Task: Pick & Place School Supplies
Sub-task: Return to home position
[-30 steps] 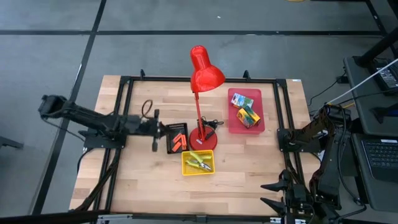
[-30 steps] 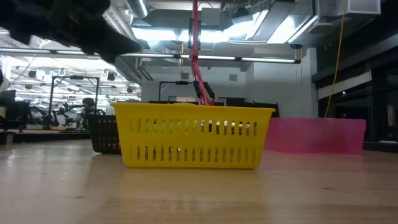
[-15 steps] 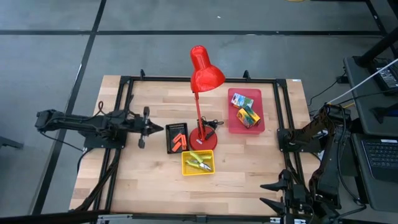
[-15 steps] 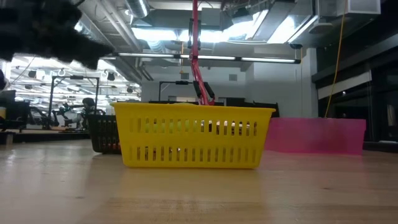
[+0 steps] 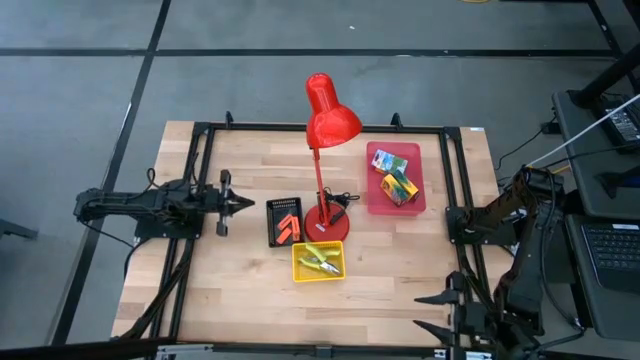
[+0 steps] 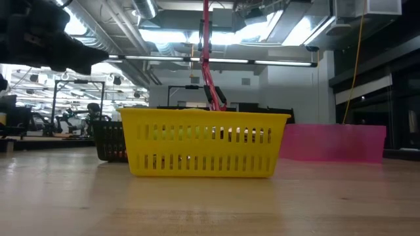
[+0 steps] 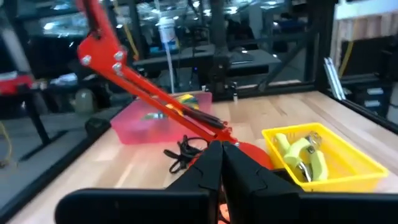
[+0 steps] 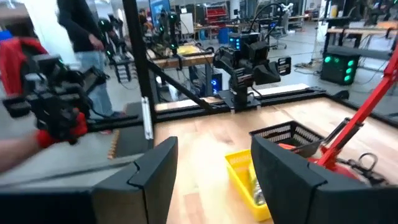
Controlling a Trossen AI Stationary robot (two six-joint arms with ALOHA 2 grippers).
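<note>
The crayon boxes (image 5: pixel 397 178) lie in the pink tray (image 5: pixel 373 200) on the table's far right. Tiny orange pieces (image 5: pixel 288 226) sit in the black tray (image 5: pixel 272 222), and the yellow-green pliers (image 5: pixel 320 263) lie in the yellow tray (image 5: pixel 300 272). In the left wrist view the pliers (image 7: pixel 301 155) show in the yellow tray (image 7: pixel 348 163). My left gripper (image 5: pixel 247 203) hovers left of the black tray, shut (image 7: pixel 222 163) and holding nothing. My right gripper (image 5: pixel 428 311) waits open (image 8: pixel 211 163) at the table's near right edge.
A tall red desk lamp (image 5: pixel 327 118) stands with its round base (image 5: pixel 328 223) between the black tray and the pink tray, its cord beside it. A black metal frame (image 5: pixel 205 135) runs around the table. Bare wood lies near left of the trays. A person (image 8: pixel 84 37) stands beyond the table.
My left arm has drawn back toward the table's left edge, away from the black tray, and the gripper now points level toward the trays. The trays and their contents have stayed where they were.
</note>
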